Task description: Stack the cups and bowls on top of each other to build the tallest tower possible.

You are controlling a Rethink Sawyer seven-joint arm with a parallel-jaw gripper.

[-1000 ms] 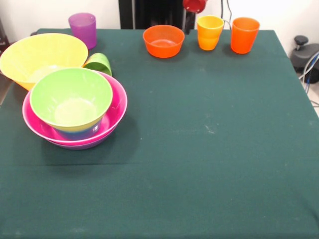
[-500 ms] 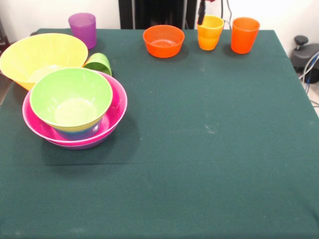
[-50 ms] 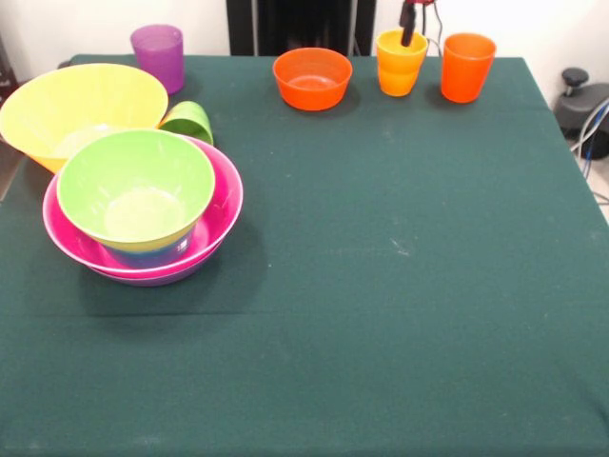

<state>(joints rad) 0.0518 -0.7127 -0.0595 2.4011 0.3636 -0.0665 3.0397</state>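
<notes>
1. Green cloth covers the worktop (image 3: 400, 286); the tower (image 3: 143, 214) stands at its left: a green bowl (image 3: 135, 186) nested upright in pink and purple bowls, mouths up.
2. Behind it, a yellow bowl (image 3: 81, 109) sits tilted, and a green cup (image 3: 187, 121) lies on its side, mouth toward the camera.
3. Upright along the far edge: purple cup (image 3: 158, 55), orange bowl (image 3: 312, 78), yellow-orange cup (image 3: 401, 63), orange cup (image 3: 467, 67).
4. My hand (image 3: 409, 24) hangs over the yellow-orange cup's rim; I cannot tell whether it is spread.
</notes>
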